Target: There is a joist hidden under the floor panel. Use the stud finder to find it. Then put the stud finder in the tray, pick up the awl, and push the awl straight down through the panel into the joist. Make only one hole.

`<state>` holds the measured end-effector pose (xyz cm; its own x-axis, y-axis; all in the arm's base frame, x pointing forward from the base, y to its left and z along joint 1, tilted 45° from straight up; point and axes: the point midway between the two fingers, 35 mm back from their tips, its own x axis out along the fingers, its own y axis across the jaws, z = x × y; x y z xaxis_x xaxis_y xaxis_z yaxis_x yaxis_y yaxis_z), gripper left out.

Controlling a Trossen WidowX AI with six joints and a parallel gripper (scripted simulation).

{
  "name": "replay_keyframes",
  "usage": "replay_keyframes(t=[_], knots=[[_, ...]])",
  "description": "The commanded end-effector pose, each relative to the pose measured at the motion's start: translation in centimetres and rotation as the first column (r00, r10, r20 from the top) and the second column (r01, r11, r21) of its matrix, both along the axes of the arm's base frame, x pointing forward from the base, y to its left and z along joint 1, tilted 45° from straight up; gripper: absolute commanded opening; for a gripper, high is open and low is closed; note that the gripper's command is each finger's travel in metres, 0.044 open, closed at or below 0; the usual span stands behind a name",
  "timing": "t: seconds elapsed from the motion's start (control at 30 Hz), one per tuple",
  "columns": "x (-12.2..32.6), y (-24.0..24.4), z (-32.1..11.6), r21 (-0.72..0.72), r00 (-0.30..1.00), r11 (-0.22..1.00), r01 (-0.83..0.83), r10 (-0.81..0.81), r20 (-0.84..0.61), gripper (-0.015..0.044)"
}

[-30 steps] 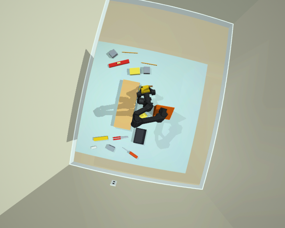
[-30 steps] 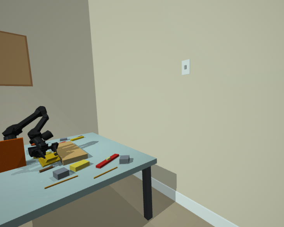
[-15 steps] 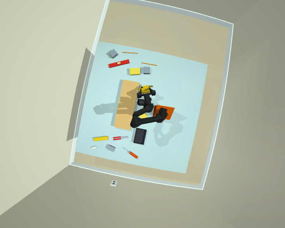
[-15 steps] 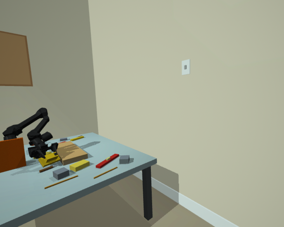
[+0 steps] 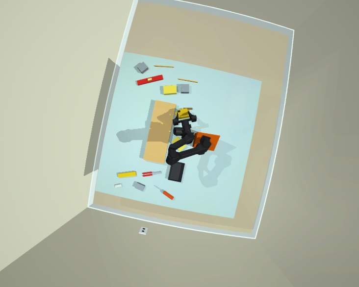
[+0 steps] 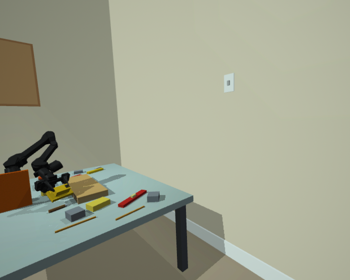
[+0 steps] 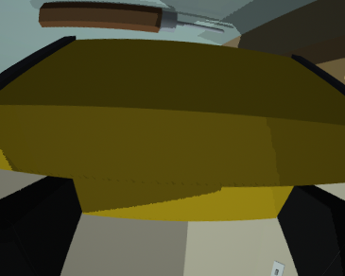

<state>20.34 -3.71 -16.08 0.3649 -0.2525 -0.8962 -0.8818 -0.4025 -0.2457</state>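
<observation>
The single black arm (image 5: 186,152) (image 6: 36,147) is standing bent, its elbow rising as the highest part in the exterior view. Beyond that peak, the links are folding back and descending toward the wrist. The forearm end is sloping downward, carrying the gripper (image 5: 184,116) (image 6: 60,187) (image 7: 183,177) low over the bench. The two fingers are standing wide apart, one on either side, and are gripping firmly. The wrist view is showing both fingers, dark and roughly symmetrical.
</observation>
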Motion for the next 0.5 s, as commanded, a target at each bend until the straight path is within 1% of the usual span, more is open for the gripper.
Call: replay_keyframes(t=[0.0, 0.47], knots=[[0.0, 0.0, 0.0, -0.009, 1.0, 1.0, 0.01, -0.01, 0.003, 0.0], [-0.2, 1.2, -0.8, -0.002, 1.0, 1.0, 0.006, -0.006, -0.001, 0.0]])
